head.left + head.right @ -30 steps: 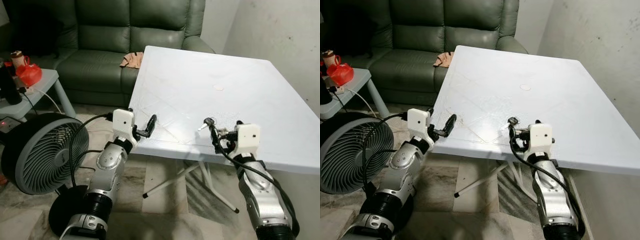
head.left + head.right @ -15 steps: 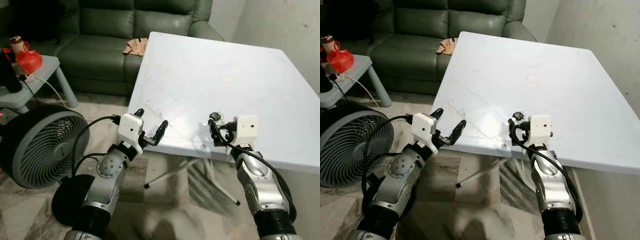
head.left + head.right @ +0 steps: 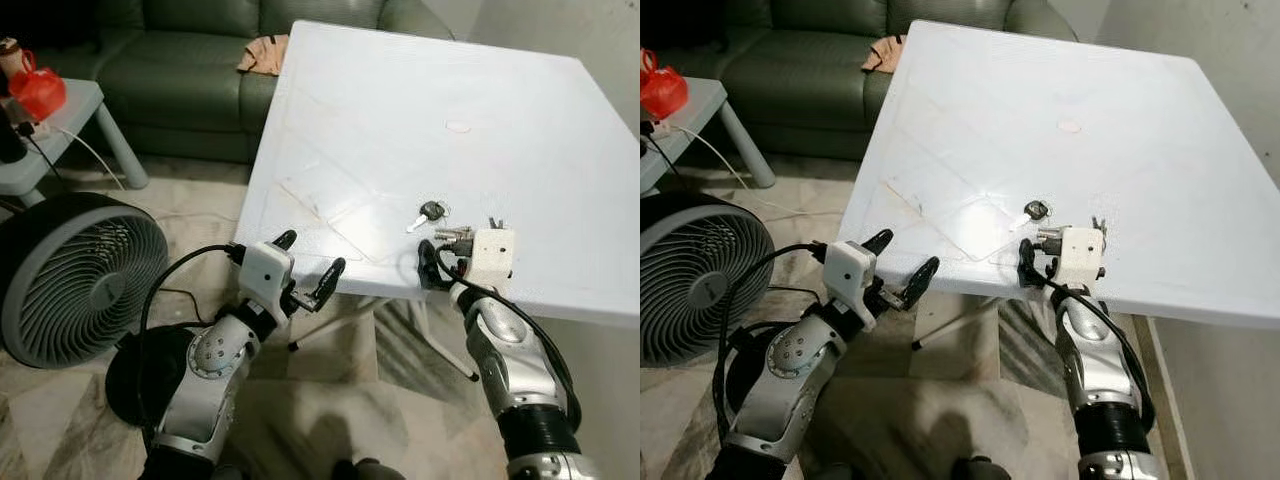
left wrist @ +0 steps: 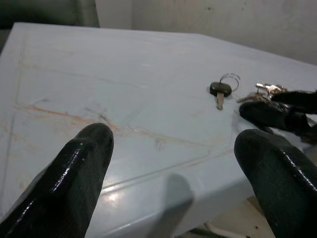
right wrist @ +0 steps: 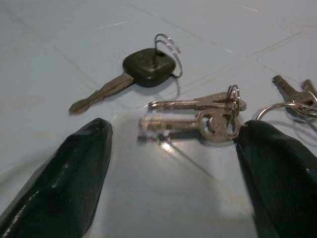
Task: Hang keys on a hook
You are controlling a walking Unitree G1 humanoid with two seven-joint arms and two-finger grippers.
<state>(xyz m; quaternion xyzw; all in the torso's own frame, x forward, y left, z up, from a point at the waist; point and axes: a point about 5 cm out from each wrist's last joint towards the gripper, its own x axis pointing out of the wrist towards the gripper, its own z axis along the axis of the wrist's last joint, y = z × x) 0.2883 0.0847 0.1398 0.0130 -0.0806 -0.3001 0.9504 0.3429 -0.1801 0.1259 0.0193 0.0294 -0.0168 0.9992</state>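
A black-headed key (image 3: 430,212) on a wire ring lies on the white table (image 3: 400,110) near its front edge. A bunch of silver keys (image 5: 208,116) lies just beside it, on the side nearer me. My right gripper (image 3: 446,252) rests low at the table edge right behind the silver keys (image 3: 455,235). It is open, and its right finger stands in among the bunch, with keys on both sides of that finger. My left gripper (image 3: 308,258) is open at the front edge, further left, with nothing between its fingers (image 4: 74,173).
A large grey floor fan (image 3: 75,275) stands at my left. Behind it is a side table (image 3: 70,110) with a red object (image 3: 38,92). A green sofa (image 3: 190,60) with a cloth (image 3: 262,55) on it lies beyond the table. A wall closes the right side.
The keys lay on the table before too; my right gripper has come down to them. The view has moved closer and tilted down. My left gripper sits lower, at the table edge.
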